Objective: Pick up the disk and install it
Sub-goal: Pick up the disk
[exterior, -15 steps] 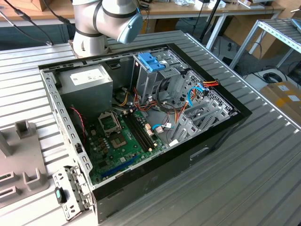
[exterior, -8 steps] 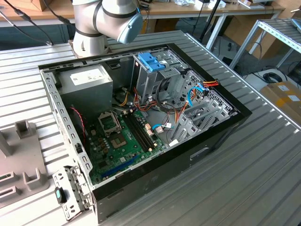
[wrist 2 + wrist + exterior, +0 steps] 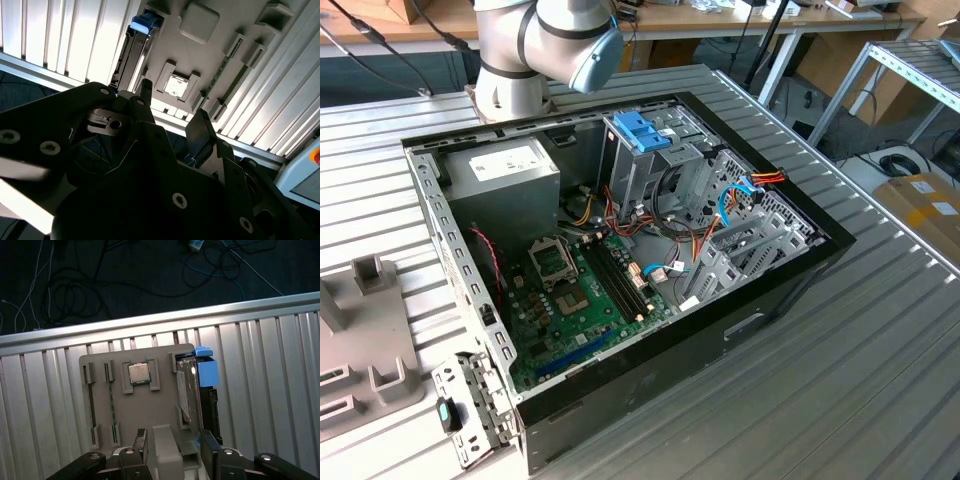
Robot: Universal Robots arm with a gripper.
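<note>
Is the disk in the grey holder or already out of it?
In: the disk stands on edge in a slot of the grey holder, with the open gripper near it.

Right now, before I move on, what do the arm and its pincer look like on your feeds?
In the exterior view the arm is a rounded silver-grey tube with a pale blue cap on its joint. In the second wrist view the pincer is matt black and angular, with plates studded with silver screws and two narrow black fingers.

The disk (image 3: 187, 390) stands on edge, seemingly slotted, in the holder (image 3: 150, 410) beside a chip (image 3: 139, 373); the computer case (image 3: 720, 345) sits on the bench (image 3: 860, 380).
</note>
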